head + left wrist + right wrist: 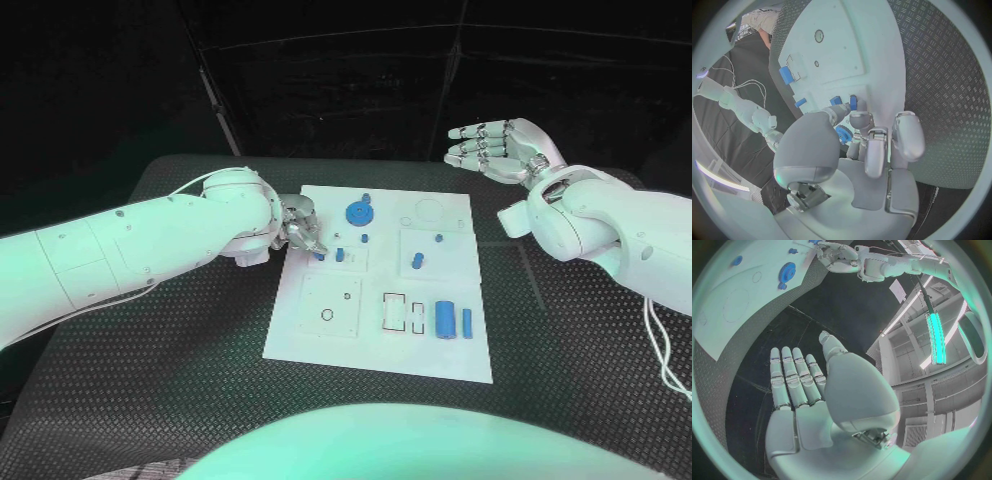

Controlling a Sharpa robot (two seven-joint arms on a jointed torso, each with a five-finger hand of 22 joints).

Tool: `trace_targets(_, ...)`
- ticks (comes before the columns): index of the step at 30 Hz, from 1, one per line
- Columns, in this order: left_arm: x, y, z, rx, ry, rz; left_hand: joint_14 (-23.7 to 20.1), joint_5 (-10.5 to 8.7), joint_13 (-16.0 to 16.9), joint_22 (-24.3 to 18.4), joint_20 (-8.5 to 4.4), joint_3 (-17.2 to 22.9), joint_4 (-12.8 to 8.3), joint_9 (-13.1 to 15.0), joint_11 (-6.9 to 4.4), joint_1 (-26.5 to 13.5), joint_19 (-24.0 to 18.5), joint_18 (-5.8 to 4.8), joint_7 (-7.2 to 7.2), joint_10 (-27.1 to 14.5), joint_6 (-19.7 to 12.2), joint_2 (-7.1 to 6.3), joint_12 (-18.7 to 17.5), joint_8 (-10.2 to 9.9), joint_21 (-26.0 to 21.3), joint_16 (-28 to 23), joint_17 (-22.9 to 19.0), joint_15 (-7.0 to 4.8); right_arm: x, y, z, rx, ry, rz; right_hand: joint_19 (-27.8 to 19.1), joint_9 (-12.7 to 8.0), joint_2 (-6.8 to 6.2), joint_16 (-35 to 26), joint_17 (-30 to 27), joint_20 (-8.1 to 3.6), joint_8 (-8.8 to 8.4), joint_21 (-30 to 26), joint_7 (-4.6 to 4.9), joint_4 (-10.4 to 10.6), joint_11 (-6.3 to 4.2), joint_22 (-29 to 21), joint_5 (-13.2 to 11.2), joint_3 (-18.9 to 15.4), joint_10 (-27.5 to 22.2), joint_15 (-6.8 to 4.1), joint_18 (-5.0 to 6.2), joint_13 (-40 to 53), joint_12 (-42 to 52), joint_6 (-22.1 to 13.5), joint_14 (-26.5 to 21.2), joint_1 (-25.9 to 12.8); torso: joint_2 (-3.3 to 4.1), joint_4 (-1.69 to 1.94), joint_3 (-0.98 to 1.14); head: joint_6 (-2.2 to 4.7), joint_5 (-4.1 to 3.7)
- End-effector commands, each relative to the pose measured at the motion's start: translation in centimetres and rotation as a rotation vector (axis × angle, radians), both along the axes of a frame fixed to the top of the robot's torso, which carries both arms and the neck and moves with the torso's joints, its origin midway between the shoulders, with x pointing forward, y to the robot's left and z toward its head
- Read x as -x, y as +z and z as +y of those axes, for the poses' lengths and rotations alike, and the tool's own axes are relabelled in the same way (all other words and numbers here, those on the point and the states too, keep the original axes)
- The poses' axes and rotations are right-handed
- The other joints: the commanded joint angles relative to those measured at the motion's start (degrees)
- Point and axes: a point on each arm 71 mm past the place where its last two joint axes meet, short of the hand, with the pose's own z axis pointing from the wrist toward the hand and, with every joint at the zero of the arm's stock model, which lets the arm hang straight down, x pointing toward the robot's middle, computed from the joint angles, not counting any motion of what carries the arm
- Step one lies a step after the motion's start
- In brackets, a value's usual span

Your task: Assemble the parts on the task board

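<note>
I see the black table (173, 380) with a ribbed, diamond-pattern mat, and the white task board (378, 345) lying flat in its middle; the room behind is dark, with black panels. My left hand (299, 228) is at the board's left edge near the far corner, fingers curled down onto the board around a small blue part (853, 102); I can't tell if it actually pinches it. My right hand (490, 146) is raised past the board's far right corner, palm open, fingers straight and together, holding nothing. A blue gear (359, 212) stands near the far edge, small blue pegs (417, 261) mid-board, and a blue cylinder (446, 318) lies toward the near right corner.
</note>
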Motion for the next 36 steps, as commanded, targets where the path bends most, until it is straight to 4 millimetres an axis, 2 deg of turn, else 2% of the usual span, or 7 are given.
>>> trace_targets(1,0.19,-0.30,-0.04,-0.019,-0.016,0.017,5.8,0.20,0.0,0.1,-0.03,8.3,-8.0,0.0,-0.05,0.3,0.5,-0.35,-0.31,0.2,0.1,0.23,-0.1,0.4,0.4,0.4,15.1,-0.35,-0.01,0.19,0.07,-0.011,0.006,-0.006,0.4,-0.1,-0.05,-0.2,-0.1,0.13,-0.16,-0.3,4.21,-0.3,-0.09,-0.1,-0.2,0.0,-0.3,-0.04,-0.33,-0.1,-0.4,-0.3,-0.6,-0.7,0.02,0.01,0.00,0.00,-0.02)
trace_targets(13,0.04,-0.51,-0.06,-0.025,-0.017,0.027,5.8,0.36,-0.1,0.4,-0.11,7.9,-7.6,0.3,-0.28,-1.2,0.6,-0.39,-0.70,0.7,0.5,-0.40,-0.1,1.1,0.5,0.4,15.1,-0.45,0.01,0.19,0.12,-0.012,0.008,-0.004,0.6,-0.1,0.00,-0.2,-0.1,0.13,-0.14,-0.4,4.33,-0.4,-0.01,-0.1,-0.2,0.0,-0.3,0.00,-0.37,-0.1,-0.4,-0.3,-0.7,-0.9,0.02,-0.05,0.02,0.00,0.01)
trace_targets(20,-0.13,-0.71,-0.16,-0.030,-0.019,0.034,5.8,0.08,-0.3,0.6,-0.51,4.5,-5.7,0.2,-0.98,-3.9,0.7,-0.45,-1.78,1.2,1.4,-0.93,-0.2,1.6,0.5,0.4,15.1,-0.96,0.03,0.20,0.07,-0.011,0.008,-0.003,0.6,-0.1,0.00,-0.2,-0.1,0.13,-0.14,-0.4,4.33,-0.4,-0.01,-0.1,-0.2,0.0,-0.3,0.00,-0.37,-0.1,-0.4,-0.3,-0.7,-0.9,0.02,-0.04,0.03,0.00,-0.15)
trace_targets(24,-0.22,-0.82,-0.26,-0.032,-0.020,0.037,5.8,0.01,-0.5,0.8,-0.75,2.1,-4.8,-0.2,-1.19,-4.6,0.8,-0.50,-1.97,1.3,2.0,-0.77,-0.3,1.3,0.6,0.4,15.1,-1.17,0.04,0.20,0.05,-0.011,0.008,-0.002,0.6,-0.1,0.00,-0.2,-0.1,0.13,-0.14,-0.4,4.33,-0.4,-0.01,-0.1,-0.2,0.0,-0.3,0.00,-0.37,-0.1,-0.4,-0.3,-0.7,-0.9,0.03,-0.03,0.03,0.00,-0.19)
trace_targets(36,-0.41,-0.98,-0.38,-0.035,-0.019,0.040,5.8,0.05,0.7,1.2,-0.93,-0.2,-3.8,-0.6,-1.40,-4.9,1.1,-0.58,-2.26,1.8,3.1,-0.39,0.4,1.1,0.7,0.4,15.1,-1.32,0.07,0.21,0.05,-0.011,0.008,-0.001,0.6,-0.1,0.02,-0.2,-0.1,0.13,-0.15,-0.6,4.41,-0.5,0.04,-0.2,-0.2,0.0,-0.3,0.03,-0.39,-0.1,-0.4,-0.4,-0.9,-1.1,0.03,-0.02,0.00,0.00,-0.27)
